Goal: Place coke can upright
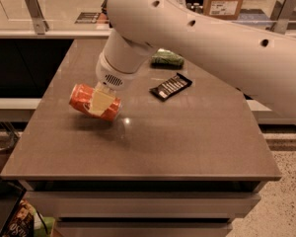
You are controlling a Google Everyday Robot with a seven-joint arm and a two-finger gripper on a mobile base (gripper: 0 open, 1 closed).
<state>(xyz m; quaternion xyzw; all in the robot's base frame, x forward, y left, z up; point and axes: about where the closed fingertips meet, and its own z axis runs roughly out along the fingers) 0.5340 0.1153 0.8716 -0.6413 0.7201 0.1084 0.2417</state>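
Over the brown tabletop [187, 147], left of a black packet [170, 86], the gripper [101, 104] was clamped across the coke can [81, 96], held on its side.

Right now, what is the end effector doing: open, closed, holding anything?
End effector: closed on the coke can, held on its side, not upright, over the left part of the table.

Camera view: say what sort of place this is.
Probably an office break area or lab: a grey counter, snacks on it (black snack packet, green can), a cardboard box behind. The gripper, over the counter's left, clasps the coke can.
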